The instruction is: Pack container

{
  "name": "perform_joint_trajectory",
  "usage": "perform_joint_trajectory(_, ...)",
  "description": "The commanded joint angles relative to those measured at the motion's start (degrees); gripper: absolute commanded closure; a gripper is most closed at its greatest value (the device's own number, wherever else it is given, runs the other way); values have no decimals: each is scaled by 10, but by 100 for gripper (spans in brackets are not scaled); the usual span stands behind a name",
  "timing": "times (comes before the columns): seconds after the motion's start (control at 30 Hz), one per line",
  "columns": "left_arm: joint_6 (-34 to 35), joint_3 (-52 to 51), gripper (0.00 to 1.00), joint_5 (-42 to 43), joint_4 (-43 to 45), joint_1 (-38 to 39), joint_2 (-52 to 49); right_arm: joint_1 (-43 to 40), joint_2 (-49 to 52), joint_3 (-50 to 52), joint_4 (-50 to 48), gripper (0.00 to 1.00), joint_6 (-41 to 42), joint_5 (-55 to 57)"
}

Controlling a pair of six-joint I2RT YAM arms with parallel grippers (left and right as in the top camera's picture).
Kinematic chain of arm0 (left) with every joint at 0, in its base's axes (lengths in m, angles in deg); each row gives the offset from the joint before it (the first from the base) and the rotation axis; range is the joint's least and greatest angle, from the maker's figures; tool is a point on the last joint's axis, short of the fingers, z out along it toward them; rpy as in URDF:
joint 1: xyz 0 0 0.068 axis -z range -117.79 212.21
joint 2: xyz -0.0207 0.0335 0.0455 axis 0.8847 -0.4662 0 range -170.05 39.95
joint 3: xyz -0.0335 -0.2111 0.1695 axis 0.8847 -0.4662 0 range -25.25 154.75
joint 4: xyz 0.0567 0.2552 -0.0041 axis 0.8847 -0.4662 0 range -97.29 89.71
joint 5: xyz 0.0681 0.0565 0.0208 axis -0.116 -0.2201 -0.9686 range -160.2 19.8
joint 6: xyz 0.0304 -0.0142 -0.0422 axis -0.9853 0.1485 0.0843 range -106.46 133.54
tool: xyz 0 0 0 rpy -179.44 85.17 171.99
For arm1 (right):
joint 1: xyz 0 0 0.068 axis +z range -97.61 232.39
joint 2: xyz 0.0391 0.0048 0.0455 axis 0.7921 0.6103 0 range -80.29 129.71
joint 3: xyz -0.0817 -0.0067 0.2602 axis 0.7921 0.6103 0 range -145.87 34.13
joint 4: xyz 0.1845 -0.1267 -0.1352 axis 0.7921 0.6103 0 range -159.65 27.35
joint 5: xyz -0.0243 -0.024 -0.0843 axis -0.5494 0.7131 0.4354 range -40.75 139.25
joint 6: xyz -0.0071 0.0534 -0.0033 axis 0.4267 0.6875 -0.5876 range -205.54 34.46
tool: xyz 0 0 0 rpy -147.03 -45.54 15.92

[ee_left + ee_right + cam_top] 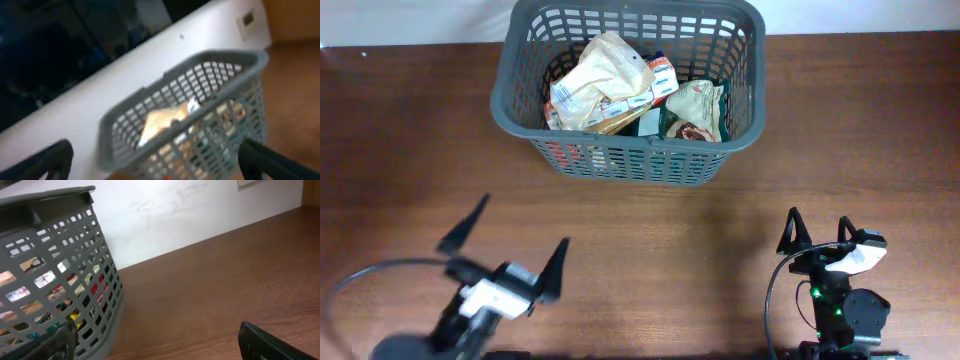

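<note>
Holding: nothing is held; the left gripper [524, 221] is seen with its jaws spread wide and bare.
Right gripper [818, 217]: likewise spread wide and empty, low at the near edge of the table [660, 225].
Gap: both grippers are set well apart from the container [620, 146], with bare wood between.
Container: it is stood upright at the far middle of the table, close to the white wall [165, 215].
Contents: a beige packet [600, 80] is laid on top, a green packet [700, 108] just beside it on the right, and more are glimpsed underneath.
Loose items: none are seen on the table from overhead.
Step judged: packing appears finished or nearly so.
Done well: the jaws are best left spread and the arms kept clear of the rim, so the basket is not nudged; any further reach should be made from above, not through the slotted side.
</note>
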Motion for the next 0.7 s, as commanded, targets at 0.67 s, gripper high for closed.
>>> perform_joint_trajectory(0.67, 13, -418, 1, -60, 289, -4, 151, 3, -2, 3, 3, 1, -2, -11)
